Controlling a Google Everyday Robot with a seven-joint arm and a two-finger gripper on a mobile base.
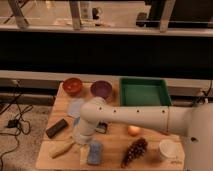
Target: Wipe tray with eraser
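- The worktop (112, 146) is seen to be pale wood, smooth and matt.
- The tray (145, 95) looks like moulded green plastic, with a slight sheen along its raised rim.
- The eraser (56, 127) is finished in matt black; its material cannot be told.
- The red bowl (72, 86) and the purple bowl (101, 89) are smooth and plastic-looking, with a soft gloss.
- The sponge (95, 152) is blue-grey, matt and soft-looking.
- The arm (142, 117) is clad in a smooth white shell that looks like plastic. The gripper (82, 141), low over the worktop's front left just beside the sponge, is finished in the same pale tone.
- The cup (168, 149) is white and matt.
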